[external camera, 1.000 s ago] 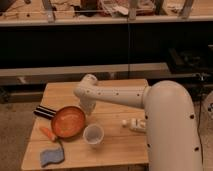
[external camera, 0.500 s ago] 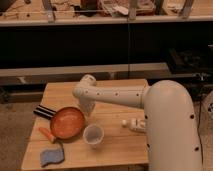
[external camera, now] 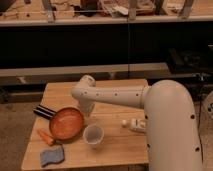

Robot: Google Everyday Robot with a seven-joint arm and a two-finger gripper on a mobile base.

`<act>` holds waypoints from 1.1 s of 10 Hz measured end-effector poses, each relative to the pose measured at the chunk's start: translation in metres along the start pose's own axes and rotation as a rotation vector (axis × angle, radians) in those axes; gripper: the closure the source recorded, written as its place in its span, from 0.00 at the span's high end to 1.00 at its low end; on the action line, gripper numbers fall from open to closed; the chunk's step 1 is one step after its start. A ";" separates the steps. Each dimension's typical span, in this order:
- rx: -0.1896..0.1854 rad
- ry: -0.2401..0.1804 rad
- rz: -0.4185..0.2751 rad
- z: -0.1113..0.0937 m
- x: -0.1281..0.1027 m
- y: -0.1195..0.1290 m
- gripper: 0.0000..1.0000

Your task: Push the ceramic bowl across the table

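On the left part of the worktop sits the bowl. It is wide, round and shallow, orange-red with a darker rim, and it looks smooth and hard like baked clay. It lies flat, so a shove on its side should make it slide over the wood.

Right behind the bowl, at its far right edge, is the gripper on the end of a long white arm. It seems to touch the rim there, likely so it can push the bowl. The jaws are hidden, so I cannot tell how they stand.

Just right of the bowl, toward the front, stands a small pale cup, round and open on top. Touching the bowl's front left edge lies a carrot, long and orange. Below the bowl is a soft blue sponge. At the bowl's back left is a dark striped thing. Well to the right lies a white bottle on its side.

The worktop is light wood made of planks.
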 end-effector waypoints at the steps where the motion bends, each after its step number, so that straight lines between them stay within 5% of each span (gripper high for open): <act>1: -0.002 -0.001 -0.007 0.000 -0.002 0.000 0.04; 11: -0.018 -0.016 -0.080 -0.004 -0.014 0.001 0.04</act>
